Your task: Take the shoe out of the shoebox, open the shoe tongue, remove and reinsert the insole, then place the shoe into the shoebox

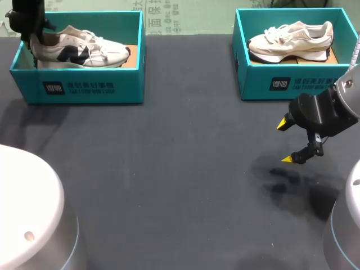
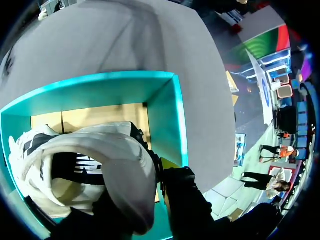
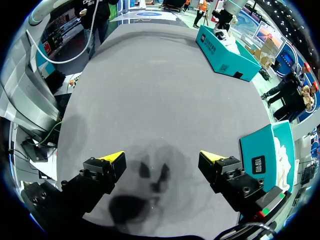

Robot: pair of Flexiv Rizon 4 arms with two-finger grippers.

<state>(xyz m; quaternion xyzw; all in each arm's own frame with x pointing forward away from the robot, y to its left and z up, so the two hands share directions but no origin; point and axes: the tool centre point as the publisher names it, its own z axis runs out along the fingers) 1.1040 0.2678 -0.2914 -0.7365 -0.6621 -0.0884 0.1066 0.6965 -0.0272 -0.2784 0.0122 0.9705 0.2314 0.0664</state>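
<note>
At the left shoebox (image 1: 84,87), the light, soft shoe (image 1: 84,50) is pinched by the left hand (image 1: 35,38) at its stiffer heel, judged the soundest hold; the right hand (image 1: 286,142) is spread wide.

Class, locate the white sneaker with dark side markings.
Head view: the white sneaker sits inside the teal cardboard shoebox at the far left of the dark table, with the left arm at its heel.

Left pincer (image 2: 152,175) mostly hidden behind the shoe (image 2: 100,155)'s heel, left arm (image 1: 28,14) cut by the head view's edge.
</note>
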